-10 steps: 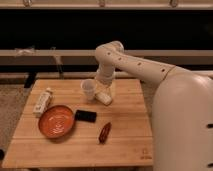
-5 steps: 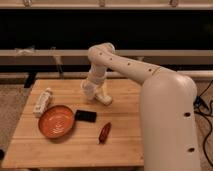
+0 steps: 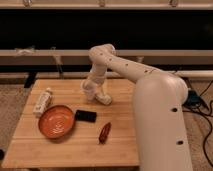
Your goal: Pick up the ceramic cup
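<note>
The ceramic cup (image 3: 88,91) is a small white cup standing on the wooden table (image 3: 75,147), behind the orange plate. My gripper (image 3: 93,85) hangs from the white arm, which reaches in from the right. It sits right at the cup's top and right side and partly covers it. I cannot tell whether it touches the cup.
A small white oblong object (image 3: 104,98) lies just right of the cup. An orange plate (image 3: 56,121), a black flat object (image 3: 85,116) and a red object (image 3: 104,132) lie in front. A white bottle-like tube (image 3: 42,101) lies at the left edge.
The arm has swung left. The gripper has moved from the white oblong object over to the cup. The objects on the table have not moved.
</note>
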`<state>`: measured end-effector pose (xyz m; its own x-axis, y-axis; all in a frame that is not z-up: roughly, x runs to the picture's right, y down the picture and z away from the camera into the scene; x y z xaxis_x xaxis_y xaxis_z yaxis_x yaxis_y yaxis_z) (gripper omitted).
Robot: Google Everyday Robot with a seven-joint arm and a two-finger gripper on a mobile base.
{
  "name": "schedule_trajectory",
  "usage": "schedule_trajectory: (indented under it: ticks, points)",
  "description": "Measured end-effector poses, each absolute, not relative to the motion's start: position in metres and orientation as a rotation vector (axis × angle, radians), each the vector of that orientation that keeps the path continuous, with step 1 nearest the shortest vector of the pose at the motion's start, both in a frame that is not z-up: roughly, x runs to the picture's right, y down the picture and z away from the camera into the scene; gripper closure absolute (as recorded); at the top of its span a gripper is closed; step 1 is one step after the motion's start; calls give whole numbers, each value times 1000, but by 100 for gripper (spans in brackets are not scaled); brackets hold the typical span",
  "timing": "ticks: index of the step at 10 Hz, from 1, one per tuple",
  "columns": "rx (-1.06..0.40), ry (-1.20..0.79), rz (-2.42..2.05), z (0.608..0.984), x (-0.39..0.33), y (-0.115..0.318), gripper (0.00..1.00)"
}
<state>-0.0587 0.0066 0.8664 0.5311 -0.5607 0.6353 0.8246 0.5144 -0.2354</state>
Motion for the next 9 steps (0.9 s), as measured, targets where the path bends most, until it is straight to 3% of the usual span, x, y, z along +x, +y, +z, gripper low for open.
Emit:
schedule_trajectory:
  ticks: [7, 9]
  points:
    - [-589, -486, -892, 890, -56, 34, 21]
    - [-555, -457, -901, 898, -56, 36, 38]
